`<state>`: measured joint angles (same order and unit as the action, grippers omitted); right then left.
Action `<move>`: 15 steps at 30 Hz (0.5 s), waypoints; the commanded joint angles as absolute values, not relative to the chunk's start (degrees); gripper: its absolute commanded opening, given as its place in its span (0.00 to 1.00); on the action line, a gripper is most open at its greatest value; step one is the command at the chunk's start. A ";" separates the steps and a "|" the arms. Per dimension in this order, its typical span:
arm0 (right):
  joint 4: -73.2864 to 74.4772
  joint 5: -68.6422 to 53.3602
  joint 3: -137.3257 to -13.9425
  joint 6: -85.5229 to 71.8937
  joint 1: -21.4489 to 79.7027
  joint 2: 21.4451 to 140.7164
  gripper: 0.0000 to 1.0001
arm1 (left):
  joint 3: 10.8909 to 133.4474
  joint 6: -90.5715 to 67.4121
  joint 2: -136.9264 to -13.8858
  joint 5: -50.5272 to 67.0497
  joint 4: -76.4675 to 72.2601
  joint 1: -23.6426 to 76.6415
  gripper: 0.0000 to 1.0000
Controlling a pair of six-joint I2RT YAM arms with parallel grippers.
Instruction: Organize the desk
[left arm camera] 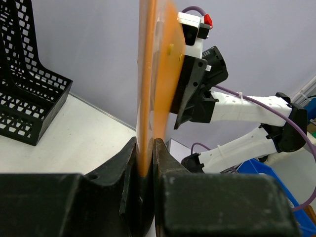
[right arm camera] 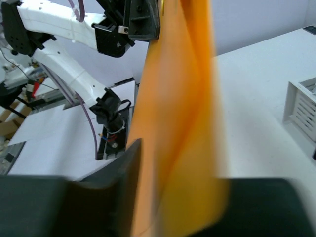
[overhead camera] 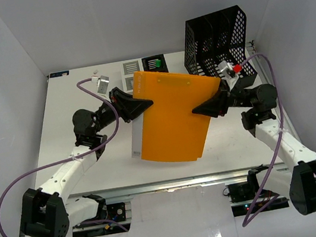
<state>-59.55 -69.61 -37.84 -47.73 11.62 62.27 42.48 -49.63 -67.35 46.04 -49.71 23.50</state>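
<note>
Because the orange folder (overhead camera: 173, 116) is broad and floppy, it is carried by two opposite edges. The left claw (overhead camera: 144, 104) is clenched on its left edge, jaws tight against both faces in the left wrist view. The right claw (overhead camera: 200, 110) has the right edge between its fingers, which are still slightly open around the sheet and closing, though that wrist view is blurred. Held so, the folder hangs tilted above the middle of the bench (overhead camera: 60, 110). A white sheet (overhead camera: 135, 139) shows at its left side; whether it lies on the bench or hangs with the folder I cannot tell. I judge the aim to be filing the folder in the black mesh rack (overhead camera: 216, 40), which stands at the far right corner just beyond the right claw. Room is tight there, with the rack's wall, the right side wall and the folder's far corner near one another. Small boxes (overhead camera: 152, 65) sit along the far edge just behind the folder, while the near strip towards the metal rail (overhead camera: 180, 182) looks free.
</note>
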 commanded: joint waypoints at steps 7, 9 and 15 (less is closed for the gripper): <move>-44.60 -69.35 -44.78 -32.36 14.07 59.23 0.08 | 42.62 -45.69 -64.05 39.63 -46.57 23.47 0.10; -39.17 -69.36 -46.33 -28.82 14.14 58.88 0.08 | 42.09 -45.05 -62.97 39.05 -45.92 23.47 0.15; -37.24 -69.73 -47.30 -28.09 13.98 58.36 0.38 | 41.92 -43.33 -61.44 38.24 -44.12 23.46 0.17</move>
